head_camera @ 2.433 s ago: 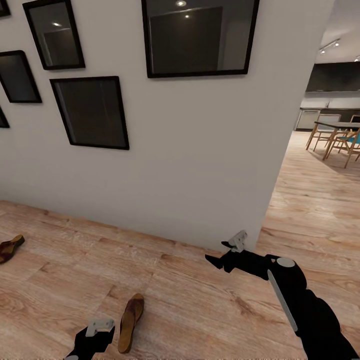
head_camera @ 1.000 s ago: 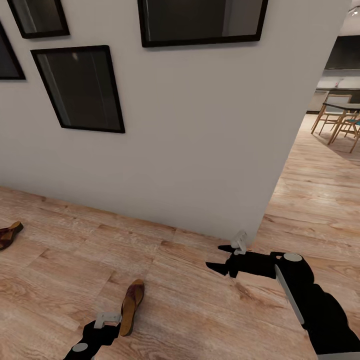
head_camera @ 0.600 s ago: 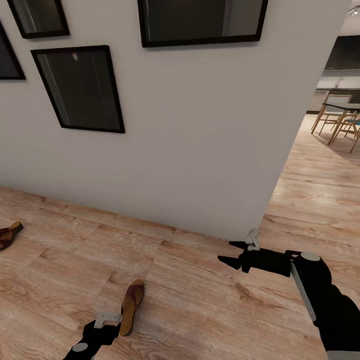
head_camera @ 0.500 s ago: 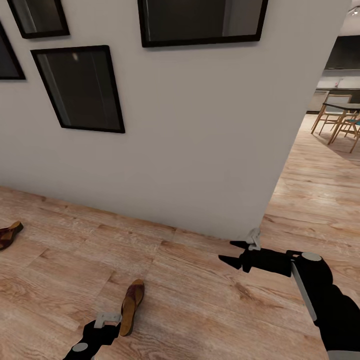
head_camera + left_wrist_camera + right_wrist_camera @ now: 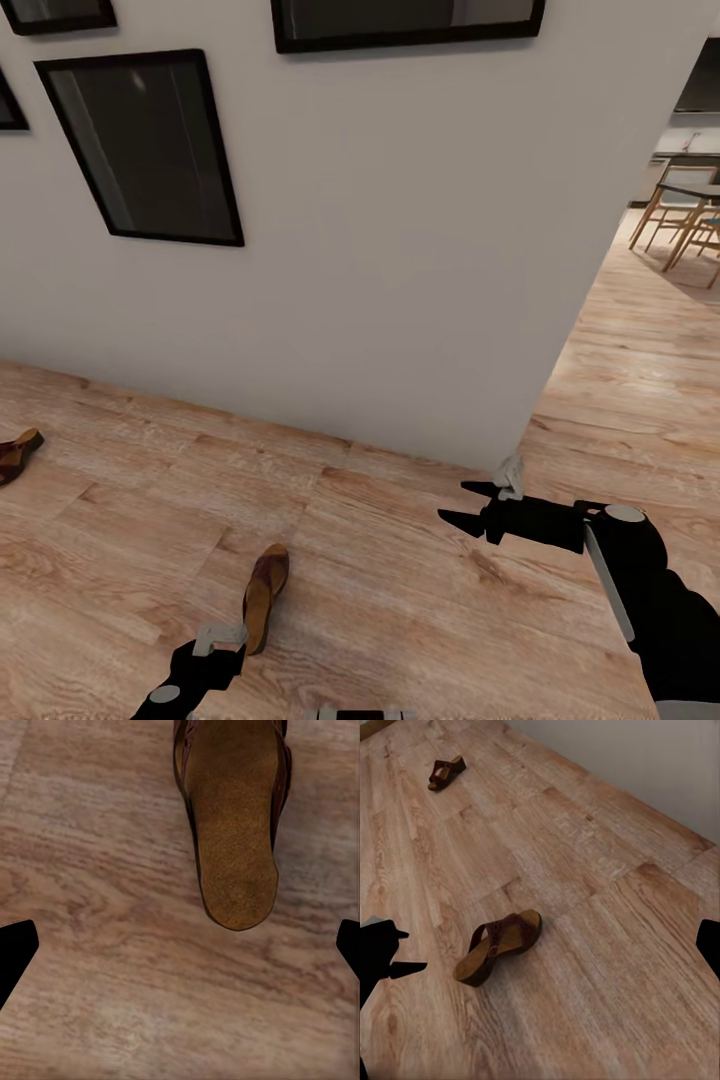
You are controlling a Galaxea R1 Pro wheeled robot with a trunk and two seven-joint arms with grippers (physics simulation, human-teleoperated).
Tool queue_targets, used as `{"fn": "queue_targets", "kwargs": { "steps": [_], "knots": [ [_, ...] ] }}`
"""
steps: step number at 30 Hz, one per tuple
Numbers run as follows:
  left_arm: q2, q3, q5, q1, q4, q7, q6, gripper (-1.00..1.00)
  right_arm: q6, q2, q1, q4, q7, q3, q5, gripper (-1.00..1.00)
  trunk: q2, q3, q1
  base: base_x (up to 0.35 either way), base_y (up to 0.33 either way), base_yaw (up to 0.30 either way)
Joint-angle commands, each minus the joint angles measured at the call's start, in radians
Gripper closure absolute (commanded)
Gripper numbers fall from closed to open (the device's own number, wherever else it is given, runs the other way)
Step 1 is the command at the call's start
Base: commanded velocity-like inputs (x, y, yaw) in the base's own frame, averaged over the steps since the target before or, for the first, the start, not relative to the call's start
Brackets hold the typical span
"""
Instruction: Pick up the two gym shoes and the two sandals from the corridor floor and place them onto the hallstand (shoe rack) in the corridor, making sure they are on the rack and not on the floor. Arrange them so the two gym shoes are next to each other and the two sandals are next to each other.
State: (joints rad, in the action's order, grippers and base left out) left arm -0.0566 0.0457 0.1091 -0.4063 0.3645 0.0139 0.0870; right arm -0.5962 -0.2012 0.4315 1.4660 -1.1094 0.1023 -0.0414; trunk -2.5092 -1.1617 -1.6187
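Right gripper (image 5: 468, 503) now farther right, open; heeled brown sandal (image 5: 263, 595) before open left gripper (image 5: 180, 952).

No readable text, labels or numbers anywhere.

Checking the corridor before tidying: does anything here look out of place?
Yes. The two sandals lie far apart on the floor, not paired: one just ahead of the open left gripper, the other far off near the wall.

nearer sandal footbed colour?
Tan-brown, suede-like, with a darker brown strap; the nearer sandal shows best in the left wrist view.
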Motion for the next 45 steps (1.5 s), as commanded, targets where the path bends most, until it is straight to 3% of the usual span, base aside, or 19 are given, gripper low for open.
{"fn": "queue_targets", "kwargs": {
  "steps": [1, 13, 25, 45],
  "knots": [
    [0.002, 0.005, 0.010, -0.001, 0.000, 0.001, 0.004, -1.00, -0.007, 0.000, 0.001, 0.001, -0.006, 0.002, -0.004, -1.00, -0.001, -0.005, 0.000, 0.000, 0.000, 0.000],
    [0.011, 0.005, 0.011, -0.062, 0.014, 0.000, -0.044, -1.00, -0.007, -0.001, 0.001, 0.002, -0.006, 0.005, -0.005, -1.00, -0.003, -0.051, -0.006, 0.000, 0.000, 0.000],
    [0.013, 0.005, 0.011, -0.074, 0.015, 0.001, -0.063, -1.00, -0.007, -0.001, 0.001, 0.002, -0.006, 0.005, -0.005, -1.00, -0.006, -0.098, -0.011, 0.000, 0.000, 0.000],
    [0.013, 0.005, 0.011, -0.074, 0.074, 0.002, -0.055, -1.00, -0.007, -0.001, 0.001, 0.002, -0.006, 0.005, -0.003, -1.00, -0.006, -0.106, -0.011, 0.074, 0.000, 0.000]
  ]
}}
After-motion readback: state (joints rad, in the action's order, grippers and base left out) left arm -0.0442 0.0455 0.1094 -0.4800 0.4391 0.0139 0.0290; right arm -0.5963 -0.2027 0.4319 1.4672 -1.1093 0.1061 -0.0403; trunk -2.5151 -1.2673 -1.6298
